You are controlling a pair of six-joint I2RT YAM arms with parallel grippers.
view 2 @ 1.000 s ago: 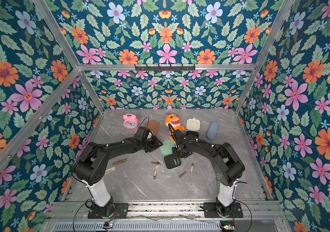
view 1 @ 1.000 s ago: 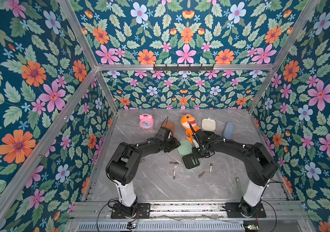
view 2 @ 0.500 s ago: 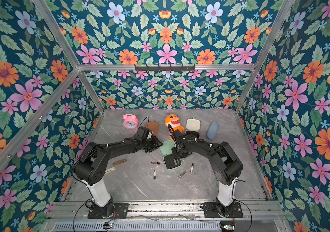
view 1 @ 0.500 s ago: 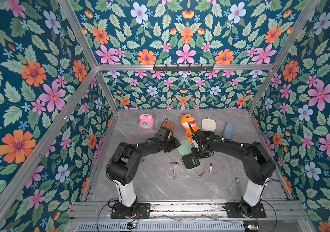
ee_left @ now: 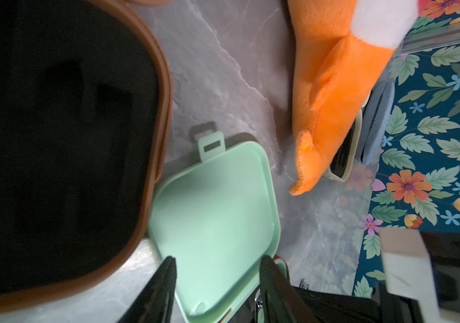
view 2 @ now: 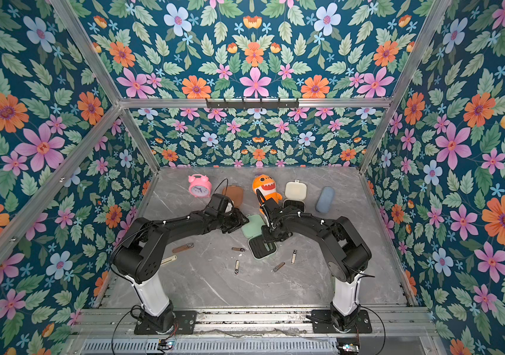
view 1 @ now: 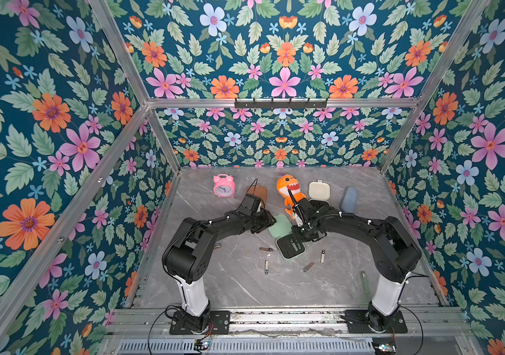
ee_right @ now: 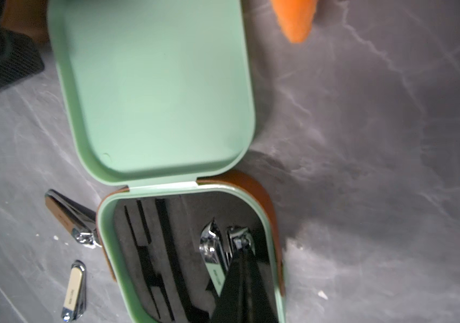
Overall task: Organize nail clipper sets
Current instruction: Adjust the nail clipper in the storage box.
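The mint green case lies open mid-table, lid (view 1: 280, 226) (ee_right: 156, 89) flat and black insert (ee_right: 150, 237) facing up. My right gripper (ee_right: 240, 253) (view 1: 299, 241) is shut on a metal nail clipper (ee_right: 238, 237) inside the insert, beside a mint-labelled clipper (ee_right: 212, 251). My left gripper (ee_left: 217, 279) (view 1: 271, 219) is open, with its fingers astride a corner of the mint lid (ee_left: 215, 209). The brown case (ee_left: 55, 139) (view 1: 259, 193) lies open right beside it. Further back is the cream case (view 1: 319, 190).
Loose clippers lie on the marble: a brown one (ee_right: 69, 218), a cream one (ee_right: 73, 290) and others (view 1: 308, 266) (view 1: 322, 256) (view 2: 183, 247). At the back are an orange shark plush (view 1: 289, 190), a pink alarm clock (view 1: 223, 186) and a blue-grey pouch (view 1: 349, 198).
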